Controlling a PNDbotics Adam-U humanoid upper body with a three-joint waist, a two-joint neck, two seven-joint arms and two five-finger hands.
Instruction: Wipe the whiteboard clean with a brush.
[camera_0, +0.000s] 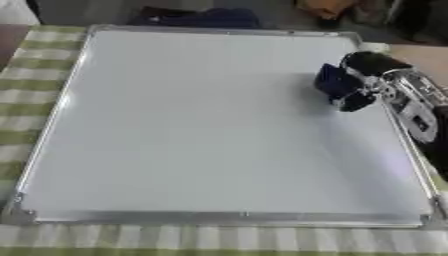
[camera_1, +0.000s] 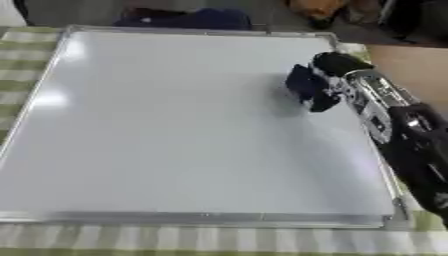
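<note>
The whiteboard (camera_0: 201, 125) lies flat on a checked cloth (camera_0: 35, 80) and shows no marks, so wiping looks nearly finished. The right hand (camera_0: 372, 80) curls around a dark brush (camera_0: 332, 82), touching the board's far right.

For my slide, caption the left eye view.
Right robot hand holds a dark blue brush against the whiteboard.
</note>
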